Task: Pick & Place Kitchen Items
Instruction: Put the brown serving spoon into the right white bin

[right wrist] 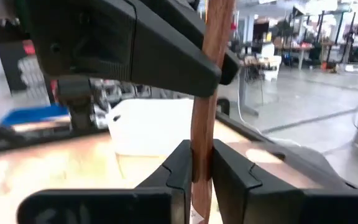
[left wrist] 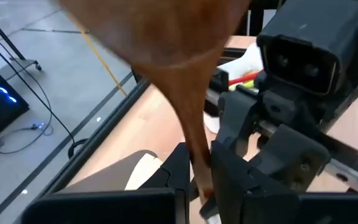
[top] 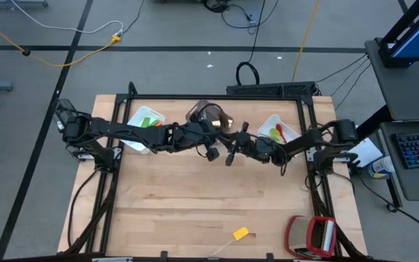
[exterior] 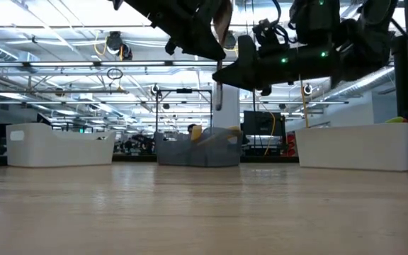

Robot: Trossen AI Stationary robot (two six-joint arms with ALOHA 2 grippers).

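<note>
A brown wooden spoon (left wrist: 185, 68) stands upright in the air above the table's middle, bowl up, its handle (exterior: 218, 95) pointing down. My left gripper (left wrist: 197, 180) comes in from the table's left and is shut on the handle. My right gripper (right wrist: 202, 171) comes in from the right and is shut on the same handle just below the left fingers (right wrist: 166, 59). In the high view the two grippers meet at the middle, left (top: 211, 142) and right (top: 231, 147). A small yellow piece (top: 240, 233) lies near the front edge. My left gripper pinches the spoon's handle (left wrist: 199, 158) between its two fingers, below the bowl. The fingers slant slightly downward from the table's left and lie across the handle. The spoon stands upright, clear of the table. My right gripper pinches the handle (right wrist: 201, 149) between its two fingers, lower down than the left fingers. Its fingers come about level from the table's right and lie across the handle. The handle's free end (exterior: 218, 106) hangs below them, well above the table.
A white bin (top: 144, 125) at the far left holds green and orange utensils. Another white bin (top: 276, 131) at the far right holds red and green ones. A grey bin (exterior: 200, 152) stands at the far middle. A red-and-silver object (top: 311, 236) sits at the front right.
</note>
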